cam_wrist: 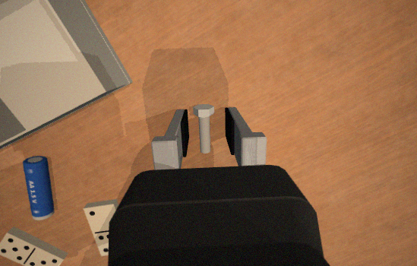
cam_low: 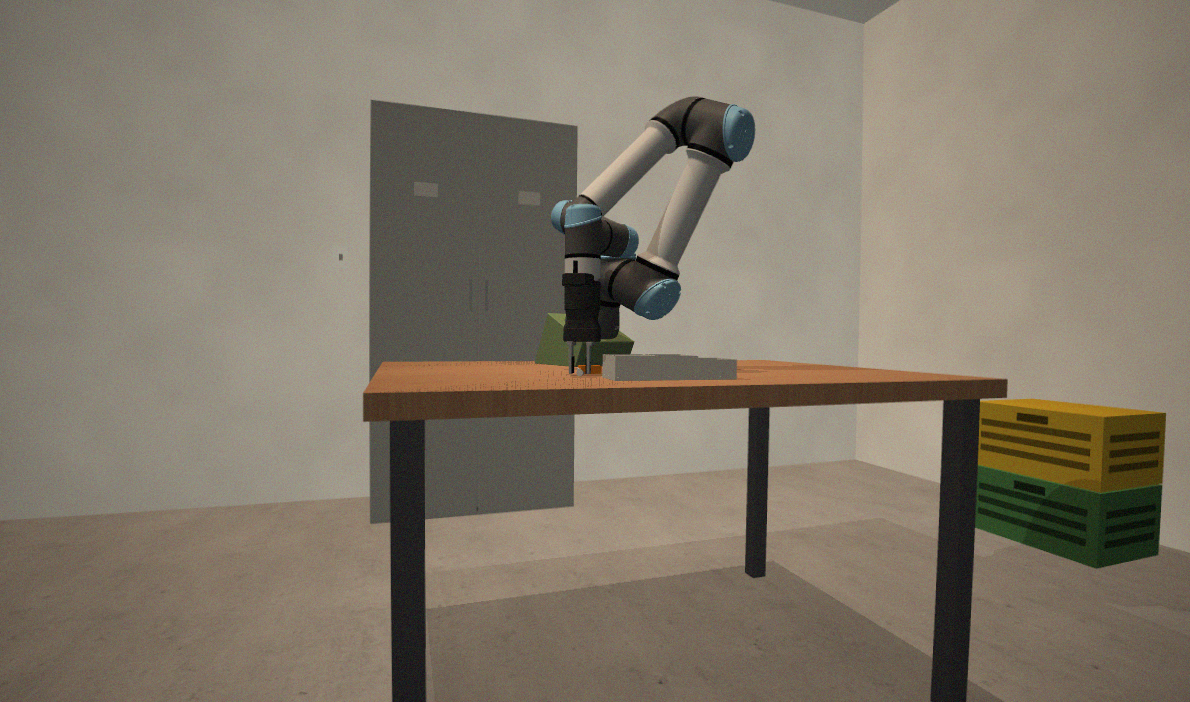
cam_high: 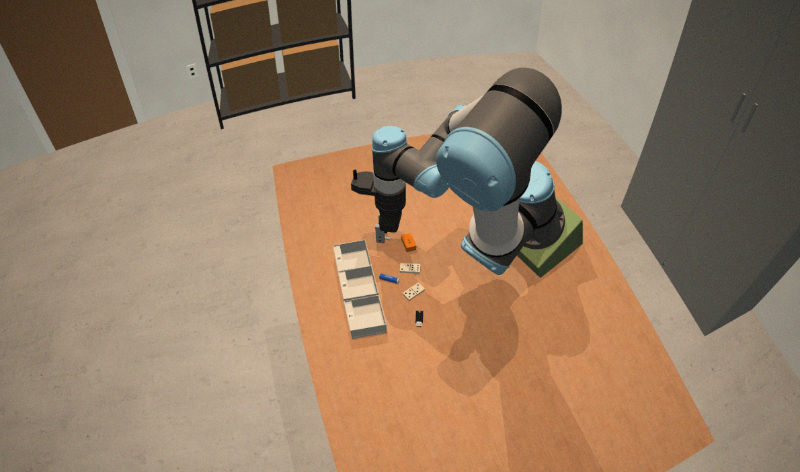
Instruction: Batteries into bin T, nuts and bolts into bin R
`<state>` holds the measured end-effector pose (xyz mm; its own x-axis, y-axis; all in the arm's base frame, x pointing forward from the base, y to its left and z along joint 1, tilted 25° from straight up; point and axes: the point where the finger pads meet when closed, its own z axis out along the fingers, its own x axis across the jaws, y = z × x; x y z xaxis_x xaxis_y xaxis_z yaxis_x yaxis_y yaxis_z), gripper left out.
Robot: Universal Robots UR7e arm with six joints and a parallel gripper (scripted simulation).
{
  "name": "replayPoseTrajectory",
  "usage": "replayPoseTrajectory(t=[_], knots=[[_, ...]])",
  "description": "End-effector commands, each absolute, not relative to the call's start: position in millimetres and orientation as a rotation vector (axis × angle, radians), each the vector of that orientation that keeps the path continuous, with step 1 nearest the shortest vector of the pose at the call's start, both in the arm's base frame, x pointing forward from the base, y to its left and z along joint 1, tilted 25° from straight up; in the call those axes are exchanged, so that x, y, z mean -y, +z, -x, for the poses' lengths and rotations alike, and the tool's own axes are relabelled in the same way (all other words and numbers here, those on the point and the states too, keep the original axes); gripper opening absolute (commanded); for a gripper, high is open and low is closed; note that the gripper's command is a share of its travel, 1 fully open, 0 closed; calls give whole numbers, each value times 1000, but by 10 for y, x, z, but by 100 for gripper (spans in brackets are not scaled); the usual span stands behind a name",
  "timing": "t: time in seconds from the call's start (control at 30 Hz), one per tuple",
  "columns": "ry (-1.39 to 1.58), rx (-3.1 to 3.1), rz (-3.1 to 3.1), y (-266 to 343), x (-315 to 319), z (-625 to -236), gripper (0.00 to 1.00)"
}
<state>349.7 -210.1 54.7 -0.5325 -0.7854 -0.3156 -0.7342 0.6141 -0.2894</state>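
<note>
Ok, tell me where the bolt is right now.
In the wrist view, the bolt lies between the open gripper's fingers, right of the blue battery.

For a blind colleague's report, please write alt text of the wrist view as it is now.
A gripper's two open fingers stand on either side of a bolt, touching neither side of it. To the left are a blue AA battery, two partly visible dominoes and an open bin.
</note>
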Motion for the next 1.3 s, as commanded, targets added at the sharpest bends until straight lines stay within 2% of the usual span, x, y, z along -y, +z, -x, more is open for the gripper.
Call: replayPoseTrajectory(t=[0.0,0.57,0.6,1.27], knots=[[-168,-2428,1210,491,2056,-3498,62],[-175,-2428,1209,504,2053,-3485,62],[-175,-2428,1209,504,2053,-3485,32],[-175,-2428,1209,504,2053,-3485,32]])
